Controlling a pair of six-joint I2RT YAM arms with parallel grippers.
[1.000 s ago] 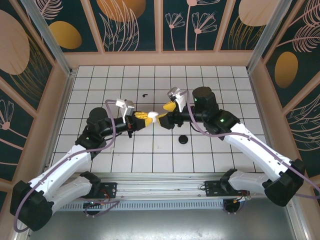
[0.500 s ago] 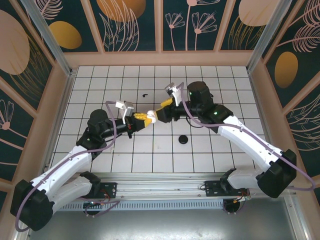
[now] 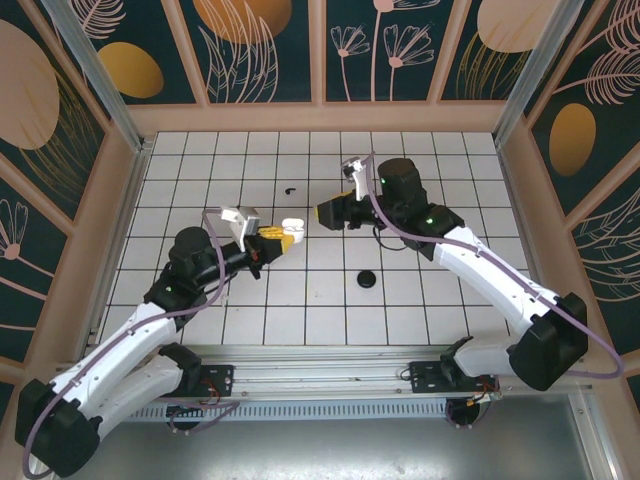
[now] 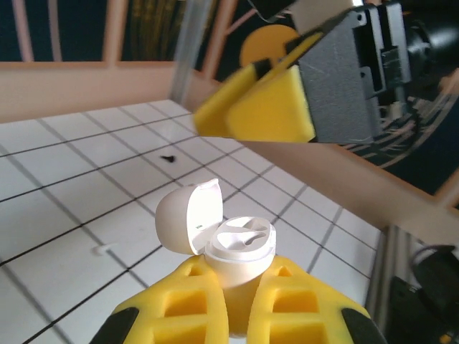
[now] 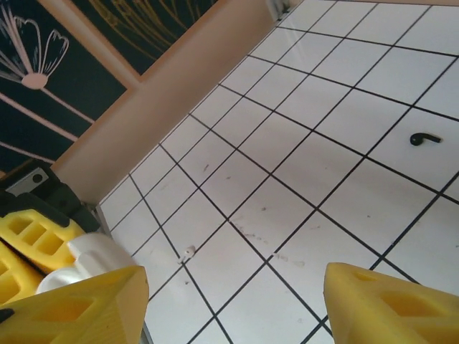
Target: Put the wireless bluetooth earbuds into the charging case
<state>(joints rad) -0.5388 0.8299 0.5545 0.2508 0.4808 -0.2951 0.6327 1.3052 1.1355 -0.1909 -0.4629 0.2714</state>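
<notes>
My left gripper (image 3: 276,235) (image 4: 240,271) is shut on the white charging case (image 3: 292,225) (image 4: 237,247), held upright above the tiles with its lid (image 4: 186,218) flipped open. The case (image 5: 90,252) also shows at the left edge of the right wrist view. My right gripper (image 3: 330,212) (image 5: 233,315) hangs open just right of the case, apart from it, with nothing between its yellow fingers (image 5: 391,304). One black earbud (image 3: 290,190) (image 4: 169,157) (image 5: 424,138) lies on the tiles farther back. A tiny white speck of dirt lies on a grid line below the case.
A black round disc (image 3: 367,279) lies on the tiles to the near right of the grippers. Wooden walls (image 3: 320,117) close in the white tiled floor (image 3: 420,170) at the back and both sides.
My right gripper has drawn back from the case, up and to the right, with its jaws a little narrower. The left gripper has shifted slightly left with the case.
</notes>
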